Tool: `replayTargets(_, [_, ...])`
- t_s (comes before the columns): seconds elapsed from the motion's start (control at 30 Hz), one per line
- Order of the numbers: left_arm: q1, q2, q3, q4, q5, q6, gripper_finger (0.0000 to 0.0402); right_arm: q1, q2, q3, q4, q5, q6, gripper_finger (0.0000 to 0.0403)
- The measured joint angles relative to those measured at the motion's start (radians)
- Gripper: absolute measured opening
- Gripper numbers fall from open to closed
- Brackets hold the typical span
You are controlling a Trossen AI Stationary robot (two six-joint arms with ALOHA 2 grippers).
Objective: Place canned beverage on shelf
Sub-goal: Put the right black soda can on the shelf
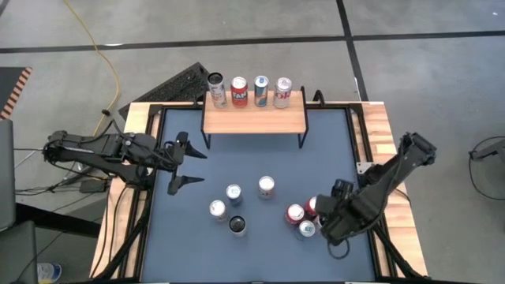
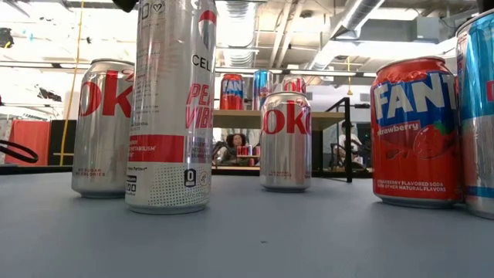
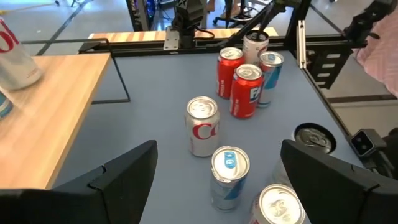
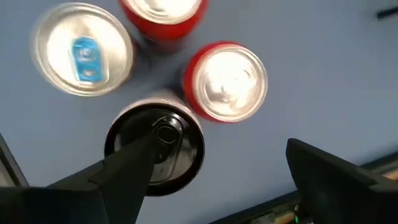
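The shelf [image 1: 254, 120] stands at the far edge of the table [image 1: 331, 158], and four cans already sit in a row on its top: a dark-topped can [image 1: 216, 89], a red Fanta can [image 1: 239, 92], a blue can [image 1: 260, 91] and a silver Coke can [image 1: 282, 92]. More cans wait on the blue table top.

The right gripper [image 4: 214, 180] hangs just above a tight bunch of four cans near the right edge of the table, its fingers spread wide and holding nothing. Right under it are a dark-topped can [image 4: 155, 144], a red can [image 4: 225, 81], another red can [image 4: 163, 14] and a can with a blue tab [image 4: 82, 51].

The left gripper [image 1: 183, 164] waits over the left side of the table, between the shelf and the middle cans, fingers wide apart and empty too.

What could go wrong: the cans in the bunch touch or almost touch (there is hardly any gap), so a finger coming down could land on a lid or bump a neighbor and tip it over. A tipped can could roll to the table edge.

Room to move: the middle of the table is open between the shelf and the loose cans. The shelf's back row looks full, so the free spot seems to be the front strip of the wood, close to the standing cans.
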Motion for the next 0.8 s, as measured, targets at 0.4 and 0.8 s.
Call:
replayTargets(0.4, [0.0,0.0,0.0,-0.001,-0.028,-0.005,0.0332,-0.041,0.024,0.135,-0.075,-0.02,0.186,0.0369])
replayTargets(0.8, [0.0,0.0,0.0,-0.004,-0.027,0.006,0.0332,0.038,0.031,0.178,-0.089,-0.021,0.371,0.0369])
